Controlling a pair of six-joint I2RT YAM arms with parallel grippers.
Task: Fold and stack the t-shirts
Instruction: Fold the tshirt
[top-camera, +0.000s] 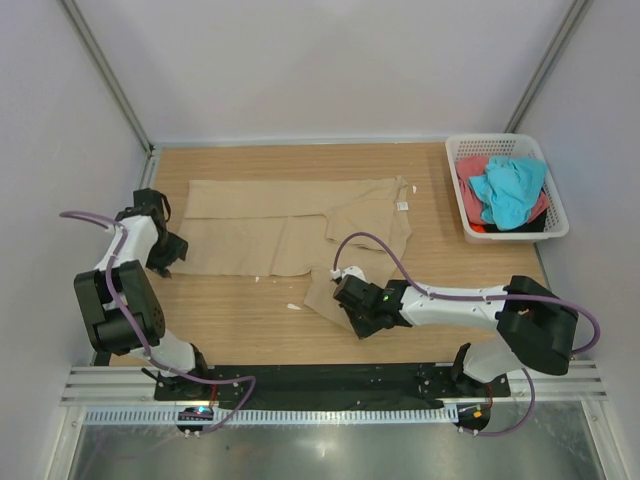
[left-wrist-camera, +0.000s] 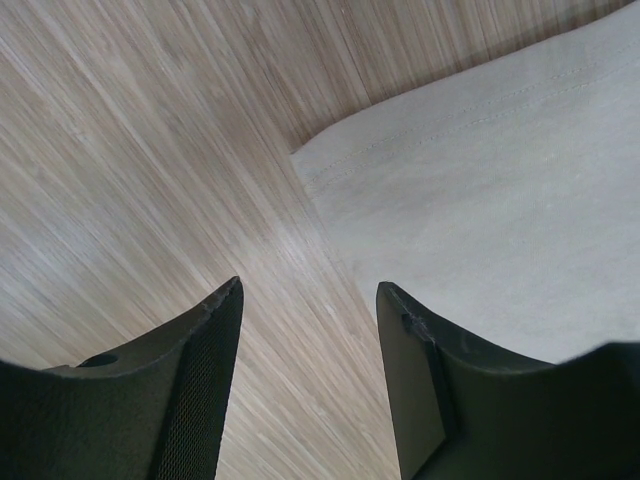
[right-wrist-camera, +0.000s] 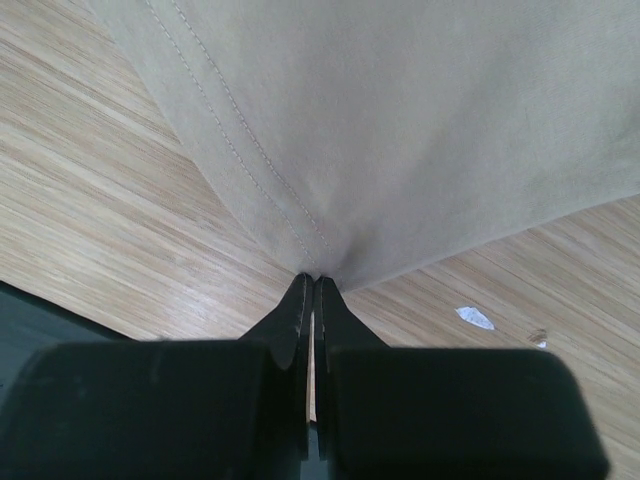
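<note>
While the tan t-shirt (top-camera: 290, 225) lies spread over the middle of the wooden table (top-camera: 240, 325), its near right part is seen reaching toward the front edge, where a fold of its stitched hem is pinched by the right gripper (right-wrist-camera: 312, 282). The two fingers of that gripper are pressed together with only the thin cloth between them, and the fabric is gathered into a point at their tips. A small white label (top-camera: 403, 206) is shown near the shirt's far right edge, and a white scrap (top-camera: 296, 307) is seen on the wood just beside the shirt's near edge. The left gripper (left-wrist-camera: 310, 292) is held at the shirt's left edge with its jaws parted at a middling width; nothing is gripped between them, and bare wood and the cloth's corner are seen through the gap. Whether its fingertips touch the table cannot be told. At the far right of the table a white lattice basket (top-camera: 558, 212) is placed, well apart from the tan shirt; a turquoise t-shirt (top-camera: 512, 190) is heaped in it over a coral-red t-shirt (top-camera: 468, 168)
</note>
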